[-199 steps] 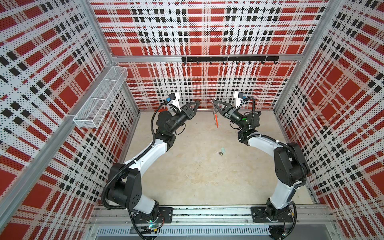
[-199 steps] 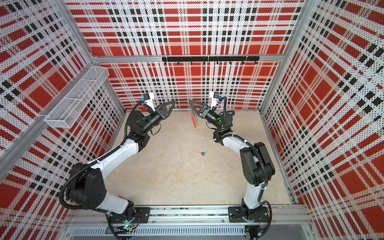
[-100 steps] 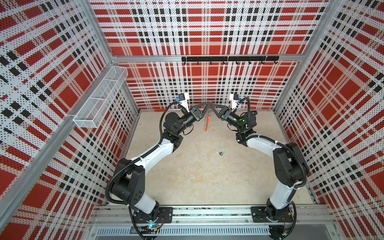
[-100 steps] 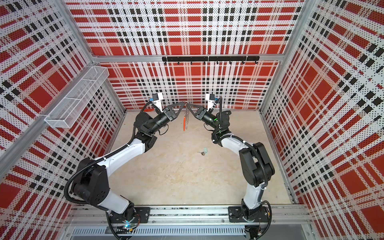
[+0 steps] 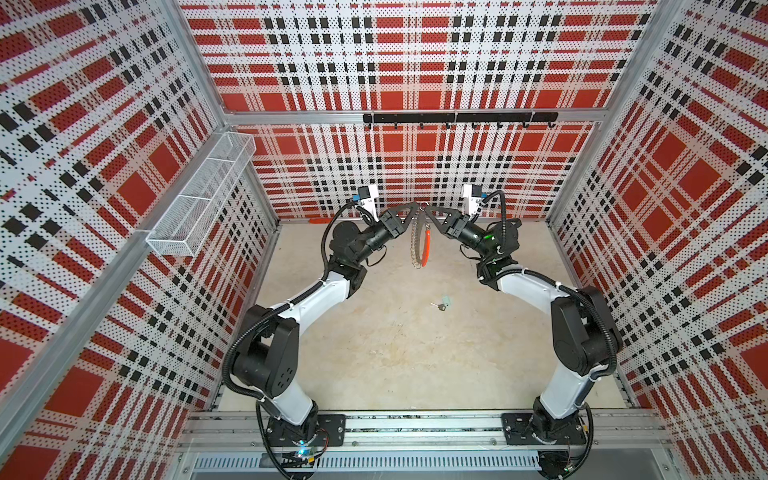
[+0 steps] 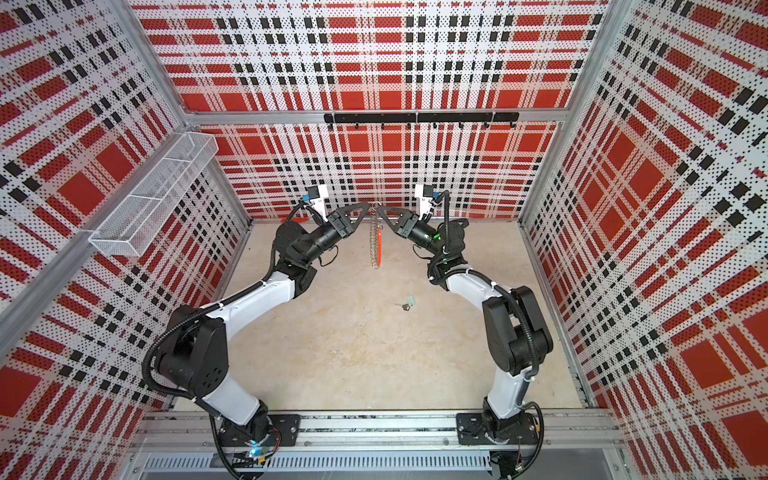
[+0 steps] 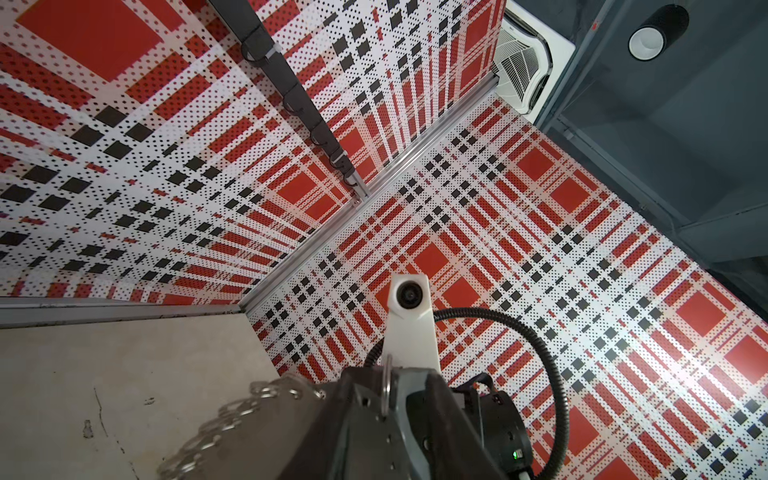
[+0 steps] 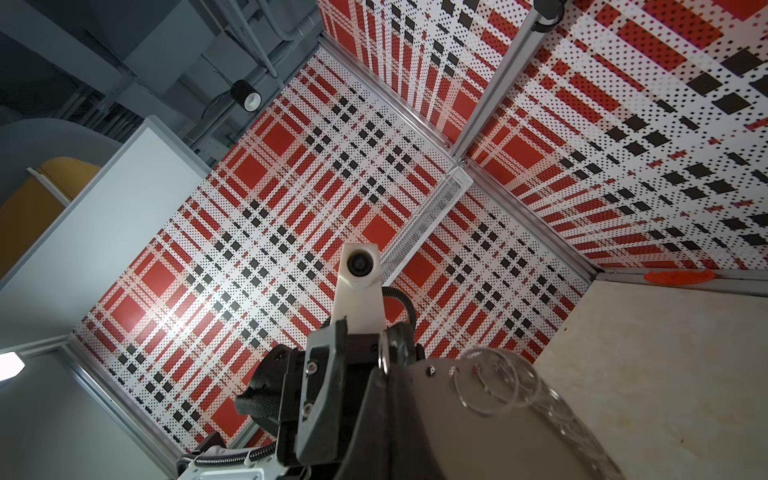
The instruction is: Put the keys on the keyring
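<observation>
0 attached: keys [image 5: 441,304] lie on table [image 5: 374,353], well apart from hanging keyring [image 5: 419,243]. right gripper [image 5: 428,211] clamps keyring; left gripper [image 5: 415,206] jaws narrow at its top, grip unclear.

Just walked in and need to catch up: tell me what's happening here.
The right gripper and left gripper meet at the top of the keyring, which hangs in the air between them. The right one is shut on it; whether the left grips it too is unclear. The keys lie on the table below, not yet attached.
</observation>
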Available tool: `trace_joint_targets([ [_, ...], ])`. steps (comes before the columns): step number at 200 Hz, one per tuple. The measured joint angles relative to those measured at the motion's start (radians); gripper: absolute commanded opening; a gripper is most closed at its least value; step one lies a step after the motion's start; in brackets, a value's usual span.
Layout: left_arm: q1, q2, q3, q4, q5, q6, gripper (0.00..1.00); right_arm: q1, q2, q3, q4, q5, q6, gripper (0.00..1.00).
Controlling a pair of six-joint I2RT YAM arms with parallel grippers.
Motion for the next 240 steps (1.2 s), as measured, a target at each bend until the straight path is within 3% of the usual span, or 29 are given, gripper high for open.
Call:
trace_joint_targets([
  [162,-0.02,0.021,0.022,0.043,0.005,-0.039,0.29,0.003,0.0,0.014,0.029,-0.029,0.03,0.0],
  [208,-0.021,0.03,0.028,0.044,0.006,-0.047,0.18,0.003,0.0,0.015,0.031,-0.031,0.031,0.0],
  [240,-0.021,0.03,0.028,0.049,0.006,-0.053,0.17,0.003,0.0,0.021,0.031,-0.038,0.037,0.0],
])
